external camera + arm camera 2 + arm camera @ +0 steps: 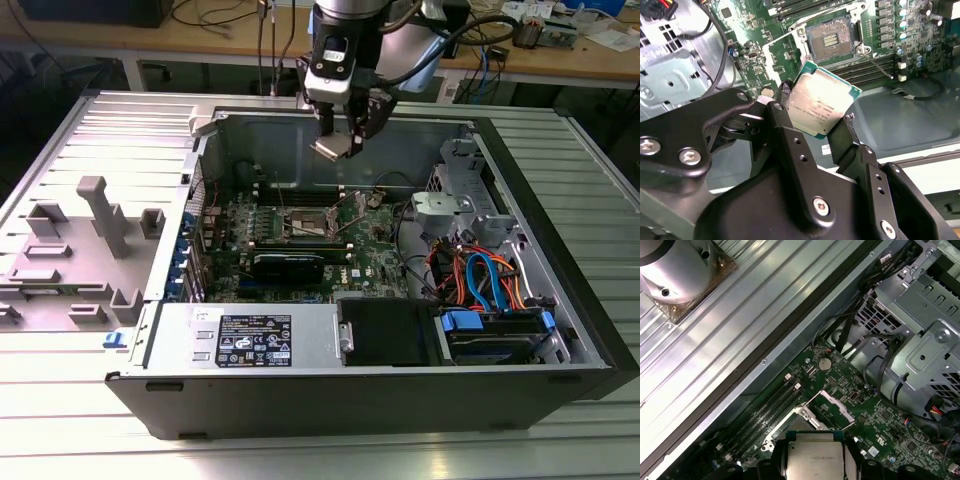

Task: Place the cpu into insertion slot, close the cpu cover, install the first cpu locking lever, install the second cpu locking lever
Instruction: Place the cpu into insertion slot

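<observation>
My gripper hangs above the open computer case, shut on the cpu, a flat square chip with a silver-grey top. In both wrist views the black fingers clamp two opposite edges of the cpu. The insertion slot lies open and empty on the green motherboard, well below the chip. The cpu cover stands tilted up at one side of the slot. A thin wire locking lever sticks out, unlatched, beside the slot.
Long black memory slots run beside the socket. A metal drive cage with bundled cables fills the case on the exterior view's right. The power supply sits at the front. A grey fixture plate lies on the exterior view's left.
</observation>
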### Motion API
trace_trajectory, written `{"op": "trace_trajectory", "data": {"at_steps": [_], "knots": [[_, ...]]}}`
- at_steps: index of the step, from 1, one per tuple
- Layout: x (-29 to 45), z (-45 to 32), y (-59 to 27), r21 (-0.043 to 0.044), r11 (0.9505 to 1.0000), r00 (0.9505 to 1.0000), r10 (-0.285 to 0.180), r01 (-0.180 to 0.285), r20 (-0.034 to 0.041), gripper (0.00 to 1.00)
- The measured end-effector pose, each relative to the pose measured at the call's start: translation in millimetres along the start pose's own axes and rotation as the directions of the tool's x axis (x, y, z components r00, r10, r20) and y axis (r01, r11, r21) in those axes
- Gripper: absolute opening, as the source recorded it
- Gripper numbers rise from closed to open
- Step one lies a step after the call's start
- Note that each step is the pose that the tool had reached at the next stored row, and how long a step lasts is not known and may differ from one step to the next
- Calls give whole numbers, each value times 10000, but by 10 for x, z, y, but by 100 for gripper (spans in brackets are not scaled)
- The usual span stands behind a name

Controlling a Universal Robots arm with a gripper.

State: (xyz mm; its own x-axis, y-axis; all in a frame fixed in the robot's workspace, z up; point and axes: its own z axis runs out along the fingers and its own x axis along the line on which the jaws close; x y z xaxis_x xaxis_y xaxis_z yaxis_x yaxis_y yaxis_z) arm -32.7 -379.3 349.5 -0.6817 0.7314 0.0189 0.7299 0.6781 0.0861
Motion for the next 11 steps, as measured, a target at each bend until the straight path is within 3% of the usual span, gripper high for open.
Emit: {"op": "trace_trajectory", "data": {"at_steps": [8, 11], "knots": [[0, 23, -3, -11, 9979, 9979, 652, -652, 54, 55], [0, 38, -4, -21, 9950, 9949, 1002, -1002, 83, 55]]}}
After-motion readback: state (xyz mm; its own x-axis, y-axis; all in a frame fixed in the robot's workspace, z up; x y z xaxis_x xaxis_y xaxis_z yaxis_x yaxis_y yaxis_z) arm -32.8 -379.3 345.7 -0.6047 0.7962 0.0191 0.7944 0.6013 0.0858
